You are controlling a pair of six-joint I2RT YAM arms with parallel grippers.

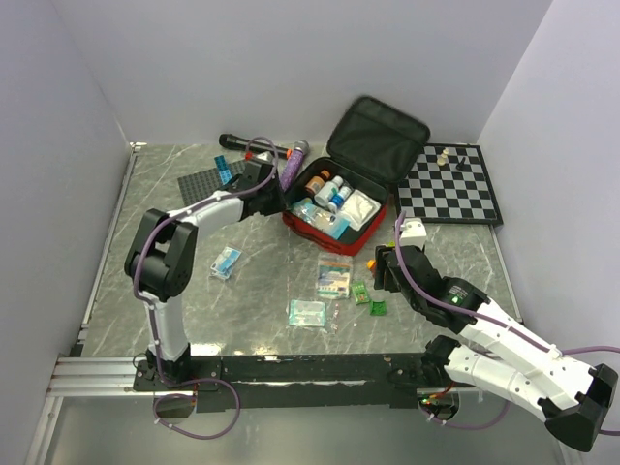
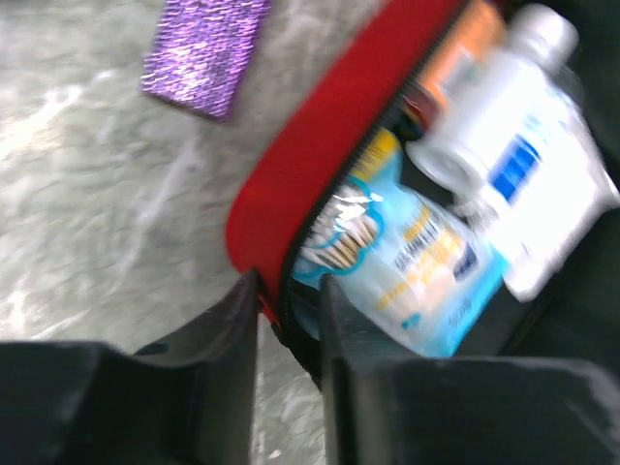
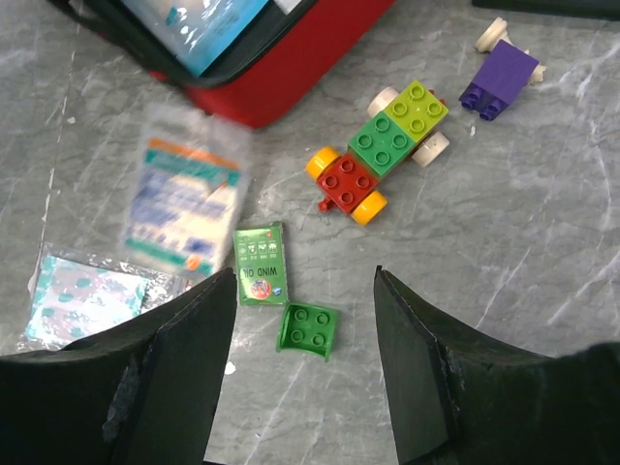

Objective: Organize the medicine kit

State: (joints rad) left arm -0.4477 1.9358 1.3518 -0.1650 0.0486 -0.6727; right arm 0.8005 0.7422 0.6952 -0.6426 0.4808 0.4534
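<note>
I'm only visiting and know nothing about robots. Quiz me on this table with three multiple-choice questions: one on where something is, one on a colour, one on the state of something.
1. Where does the chessboard lie from the medicine kit? A left of it; B right of it; C inside it.
2. What colour is the loose brick seen between the right gripper's fingers? A green; B blue; C white.
3. The medicine kit is: A zipped shut; B upside down; C open, lid back.
Answers: B, the top view shows the board on the kit's right; A, plain in the right wrist view; C, bottles show inside.
</note>
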